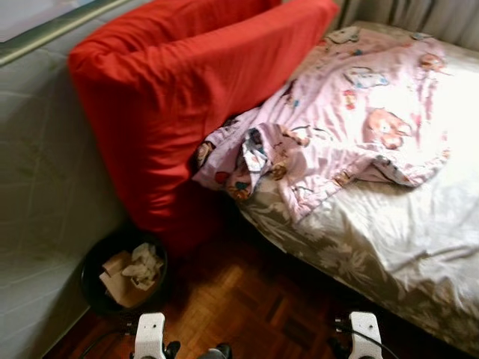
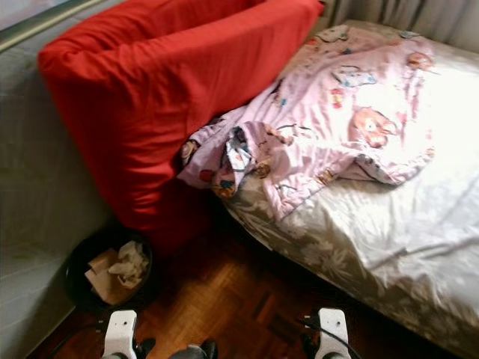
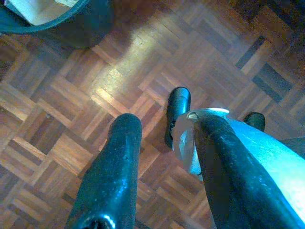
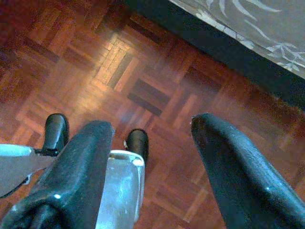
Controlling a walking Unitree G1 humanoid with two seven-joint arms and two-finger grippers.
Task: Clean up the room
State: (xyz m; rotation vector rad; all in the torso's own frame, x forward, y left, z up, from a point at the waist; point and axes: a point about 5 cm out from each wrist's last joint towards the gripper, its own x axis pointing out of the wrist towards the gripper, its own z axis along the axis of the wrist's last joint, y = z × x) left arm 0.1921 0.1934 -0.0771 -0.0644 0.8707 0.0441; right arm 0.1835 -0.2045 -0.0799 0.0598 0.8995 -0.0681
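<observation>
- Left gripper (image 3: 162, 162) hangs low over the parquet floor (image 3: 71, 95), its two black fingers spread apart with nothing between them; the dark wastebasket's rim (image 3: 57, 24) sits near it.
- Right gripper (image 4: 152, 167) hangs likewise over the floor beside the bed's near edge, fingers parted and empty.
- Things to tidy: a pink cartoon-print blanket (image 1: 352, 127) lies crumpled across the head end of the bed (image 1: 419, 232), one bunched corner (image 1: 251, 161) spilling over the near edge towards the floor. A big red cushion (image 1: 179, 97) leans against the grey wall (image 1: 37, 187), pressing on the blanket's edge.
- The wastebasket (image 1: 93, 288) stands on the floor in the corner at the foot of the cushion, already holding crumpled paper and cardboard (image 1: 135, 273).
- Risks, as I judge them:
  - Stepping forward could knock the wastebasket over and scatter the paper, since it sits close to the robot's left side.
  - Pulling the blanket while the cushion pins it could topple the cushion onto the basket or drag the sheet askew.
  - Gripping only the hanging corner may bunch the cloth further instead of spreading it.
  - The slightly soft head views may make depth to the bed edge hard to gauge.
</observation>
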